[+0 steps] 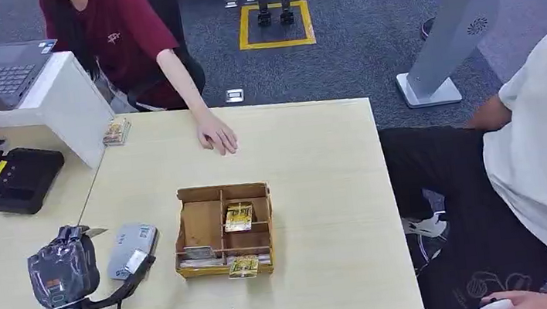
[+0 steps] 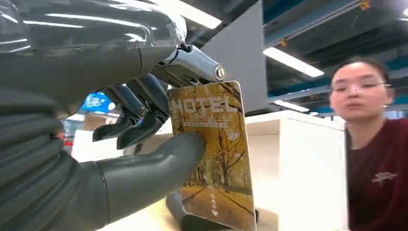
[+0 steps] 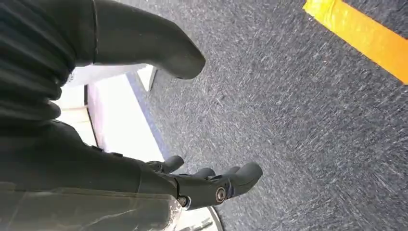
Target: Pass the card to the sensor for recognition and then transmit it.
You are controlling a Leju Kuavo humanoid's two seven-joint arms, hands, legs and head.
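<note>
**Hotel card held over the reader**

At the lower left of the head view, a hotel card [image 2: 216, 154] is pinched upright between thumb and fingers of the left hand [image 1: 63, 268], just beside the grey sensor [image 1: 132, 248], presumably so its face can be read. The right hand [image 3: 159, 159] is seen above carpet, fingers apart and grasping nothing. Further cards are kept in the wooden tray [image 1: 201, 225] at centre; a person's hand [image 1: 218, 137] rests at the table's far edge, perhaps to receive it.
</note>
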